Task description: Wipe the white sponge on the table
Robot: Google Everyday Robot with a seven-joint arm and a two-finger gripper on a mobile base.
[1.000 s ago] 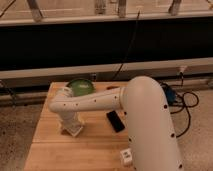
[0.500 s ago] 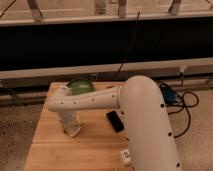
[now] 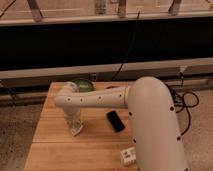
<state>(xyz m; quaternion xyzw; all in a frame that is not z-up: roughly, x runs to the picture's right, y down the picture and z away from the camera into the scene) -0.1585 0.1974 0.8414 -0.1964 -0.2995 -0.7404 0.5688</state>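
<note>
My arm reaches left across the light wooden table [image 3: 50,145]. The gripper [image 3: 74,125] points straight down at the table's left middle. An off-white patch at its tip, touching the tabletop, looks like the white sponge [image 3: 77,132]. Most of it is hidden by the gripper, and I cannot tell whether it is held or only pressed down.
A green bowl [image 3: 83,85] sits at the table's back edge behind the arm. A black phone [image 3: 115,121] lies to the right of the gripper. A white labelled bottle [image 3: 128,156] lies near the front edge. Cables [image 3: 186,102] hang off the right side.
The gripper has slid a little to the right along the tabletop, with the pale patch still under its tip. Bowl, phone and bottle have not moved.
</note>
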